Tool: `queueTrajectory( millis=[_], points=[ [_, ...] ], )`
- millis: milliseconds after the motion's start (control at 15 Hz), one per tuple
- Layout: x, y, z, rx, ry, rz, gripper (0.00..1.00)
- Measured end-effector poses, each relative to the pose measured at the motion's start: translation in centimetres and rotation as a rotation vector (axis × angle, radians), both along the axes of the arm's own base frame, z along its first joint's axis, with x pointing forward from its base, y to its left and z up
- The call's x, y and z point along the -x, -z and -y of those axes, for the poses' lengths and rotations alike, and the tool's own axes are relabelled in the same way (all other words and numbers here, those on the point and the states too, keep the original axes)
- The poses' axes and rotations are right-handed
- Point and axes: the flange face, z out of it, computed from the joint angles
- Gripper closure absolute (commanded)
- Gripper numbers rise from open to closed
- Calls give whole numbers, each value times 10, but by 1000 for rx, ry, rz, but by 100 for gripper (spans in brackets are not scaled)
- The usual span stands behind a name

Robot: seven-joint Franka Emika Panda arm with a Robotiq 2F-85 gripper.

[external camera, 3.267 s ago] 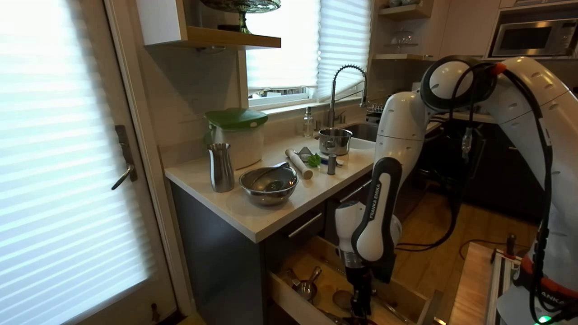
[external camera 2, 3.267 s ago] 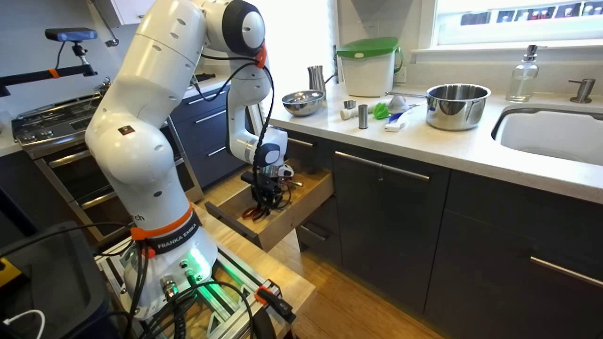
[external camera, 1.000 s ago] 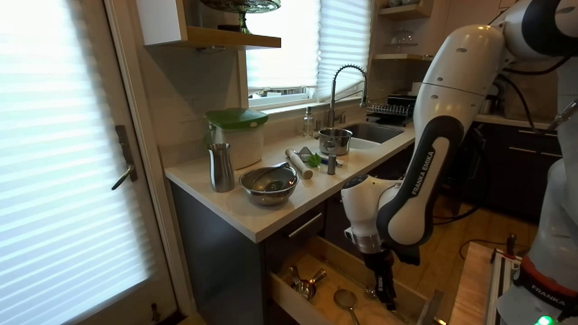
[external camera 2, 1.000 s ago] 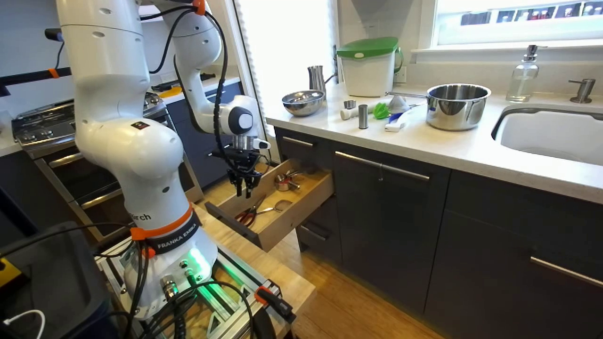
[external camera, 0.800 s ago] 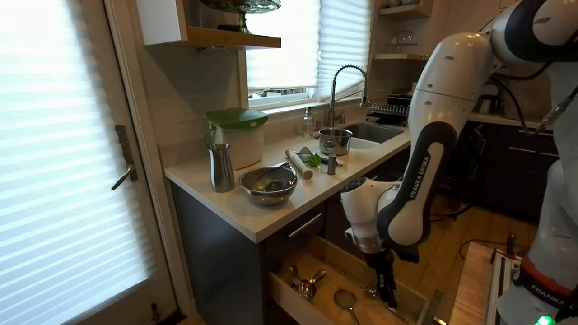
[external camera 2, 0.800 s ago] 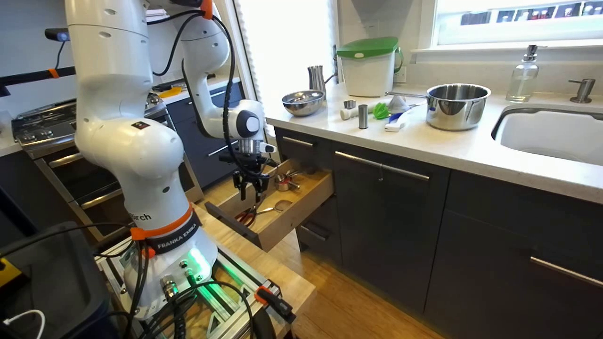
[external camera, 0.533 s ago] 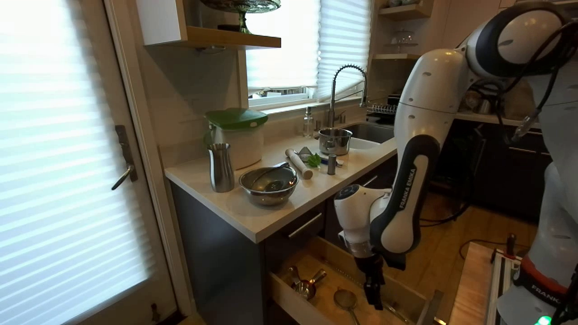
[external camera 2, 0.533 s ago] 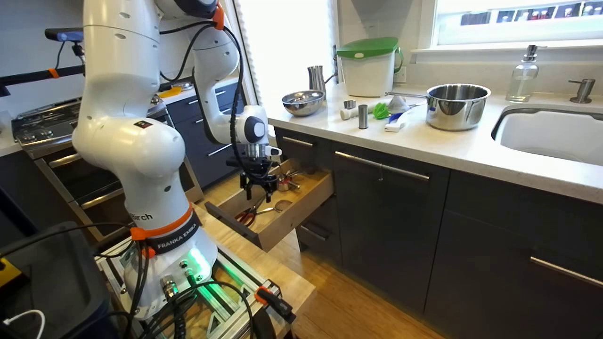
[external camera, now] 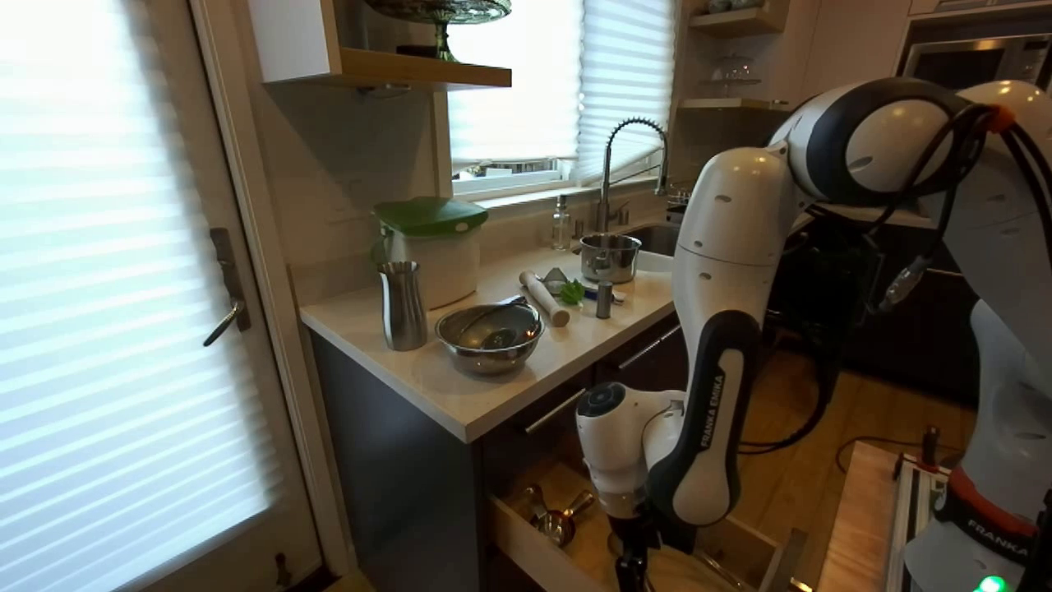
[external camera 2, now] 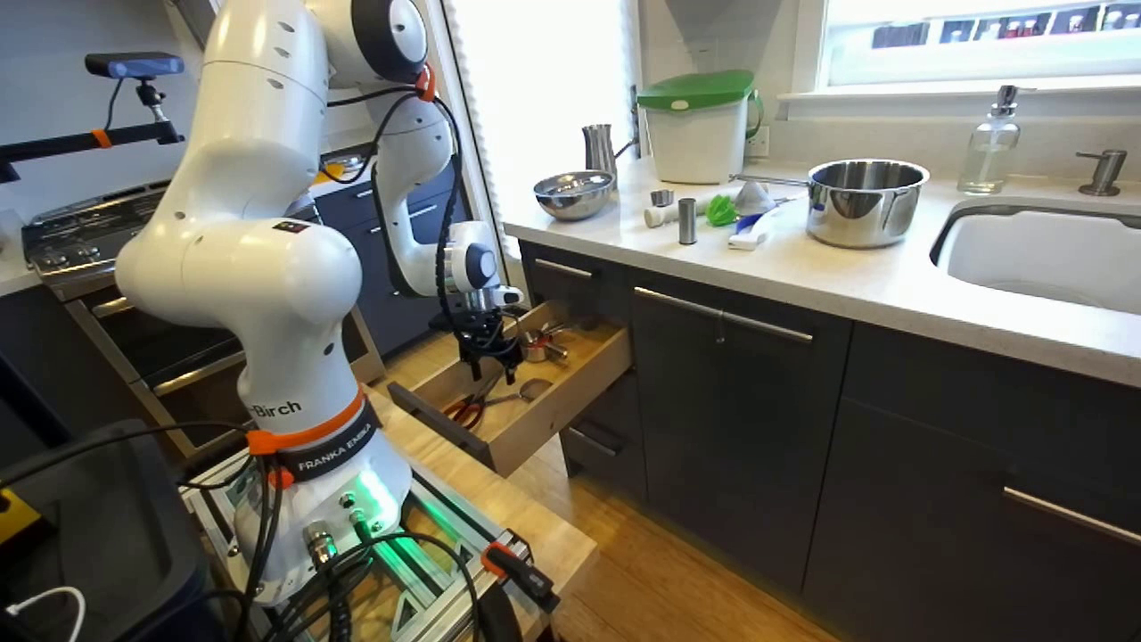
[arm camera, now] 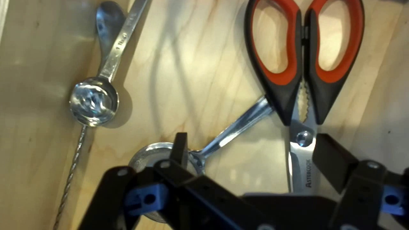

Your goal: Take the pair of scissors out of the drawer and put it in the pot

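Observation:
The scissors [arm camera: 304, 140] with red and black handles lie in the pulled-out drawer [external camera 2: 563, 399], handles toward the drawer's front. In the wrist view my gripper [arm camera: 252, 143] is over them with its fingers wide apart and nothing gripped. One fingertip appears beside the blades near the pivot; the other overlaps the strainer's rim. The blade tips are hidden behind the gripper. In an exterior view the gripper [external camera 2: 493, 371] hangs above the drawer floor, fingers spread. The shiny steel pot [external camera 2: 866, 209] stands on the counter beside the sink, its handle pointing toward the green-lidded bin.
A small strainer [arm camera: 236, 127] lies with its handle end at the scissors. Measuring spoons [arm camera: 94, 102] rest along the drawer's side, measuring cups [external camera: 559, 526] at its back. On the counter are a metal bowl [external camera: 490, 337], a steel canister [external camera: 403, 306] and a wooden pestle [external camera: 544, 298].
Some seconds ago my gripper was deep in the drawer at the scissors; it rose off without them. Over the last second its fingers have spread and it has come lower, back over the scissors and strainer.

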Motion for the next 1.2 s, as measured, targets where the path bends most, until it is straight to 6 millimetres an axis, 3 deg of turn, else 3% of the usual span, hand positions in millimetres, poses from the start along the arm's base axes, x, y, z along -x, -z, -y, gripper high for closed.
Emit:
queueTrajectory(
  millis=[400,800,1200],
  points=[
    [-1,2,3,-69,-37,60,0],
    [28,5,16,-260,-128,157,0],
    [37,19,23,-241,-57,128,0]
  ],
)
